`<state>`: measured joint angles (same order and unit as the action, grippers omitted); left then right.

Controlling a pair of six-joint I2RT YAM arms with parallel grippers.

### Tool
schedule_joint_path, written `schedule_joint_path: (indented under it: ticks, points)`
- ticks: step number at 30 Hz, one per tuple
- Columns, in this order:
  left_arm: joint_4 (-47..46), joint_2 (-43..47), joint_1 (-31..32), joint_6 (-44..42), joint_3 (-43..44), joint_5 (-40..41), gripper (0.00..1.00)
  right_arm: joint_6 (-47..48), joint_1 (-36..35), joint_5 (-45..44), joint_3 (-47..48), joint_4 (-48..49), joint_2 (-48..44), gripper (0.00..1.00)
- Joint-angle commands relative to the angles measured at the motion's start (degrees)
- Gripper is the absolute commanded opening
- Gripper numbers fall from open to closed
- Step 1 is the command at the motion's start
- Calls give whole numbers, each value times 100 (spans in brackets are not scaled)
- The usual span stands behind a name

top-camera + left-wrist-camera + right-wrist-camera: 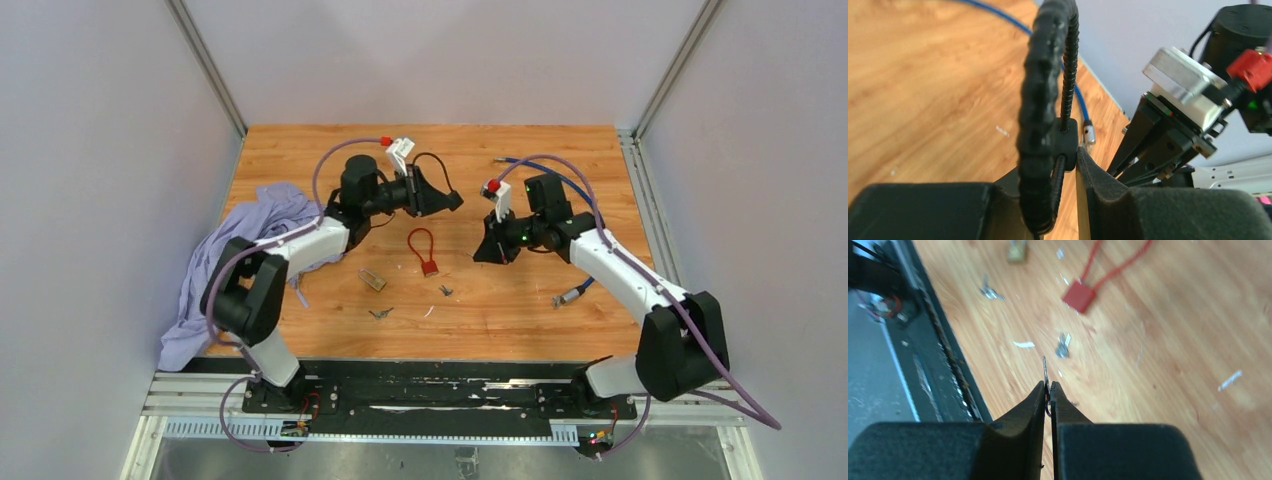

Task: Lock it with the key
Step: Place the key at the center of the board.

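Keys [380,313] are lying closest to the table's [520,320] near edge, left of the middle. A small brass padlock [372,280] is sitting just beyond them, and a second bunch of keys [445,290] is lying to its right. A red cable lock [425,250] is resting past those, near the centre, its loop pointing toward the far edge.

You are holding the right gripper [1049,386] above the surface to the right of that red lock. Its jaws are pressing almost together and pinching a thin key [1045,369], whose blade is sticking out beyond the tips.

Farther back, your left gripper [1075,162] is hanging over the middle. Its jaws are standing narrowly apart and clamping the black cable lock [1040,100] at its body, with the loop arching back over the gripper.

A purple cloth [240,250] is draping over the left edge, and a blue cable [560,180] is trailing toward the far right corner.
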<state>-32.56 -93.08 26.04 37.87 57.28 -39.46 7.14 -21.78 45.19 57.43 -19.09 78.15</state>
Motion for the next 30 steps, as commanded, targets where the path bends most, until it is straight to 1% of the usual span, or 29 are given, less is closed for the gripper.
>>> schedule_joint_path:
  ticks: [1, 8, 12, 16, 18, 20, 24, 26, 30]
  points:
    - [697, -834, 108, 159, 487, -58, 0, 593, -65, -682, -374, -562, 345, 8]
    - [698, -1971, 387, 494, 992, -164, 0, 465, -90, -757, -474, -584, 1089, 8]
    - [691, -2460, 596, 741, 1196, -228, 0, 463, -90, -748, -283, -734, 1378, 8]
    - [691, -2623, 740, 818, 1226, -249, 0, 526, 191, -838, -104, -855, 1045, 11]
    - [691, -2644, 766, 876, 1181, -240, 0, 549, 452, -947, 3, -939, 805, 17]
    - [698, -2694, 791, 934, 1123, -249, 1, 632, 669, -1258, 132, -1106, 616, 22]
    - [694, -2923, 806, 1128, 1174, -351, 8, 757, 931, -1862, 314, -1357, 417, 34]
    - [773, -3020, 808, 1117, 1219, -369, 10, 791, 1053, -2017, 397, -1515, 374, 35]
    - [1102, -3167, 807, 986, 1416, -425, 16, 860, 1267, -2058, 420, -1620, 222, 36]
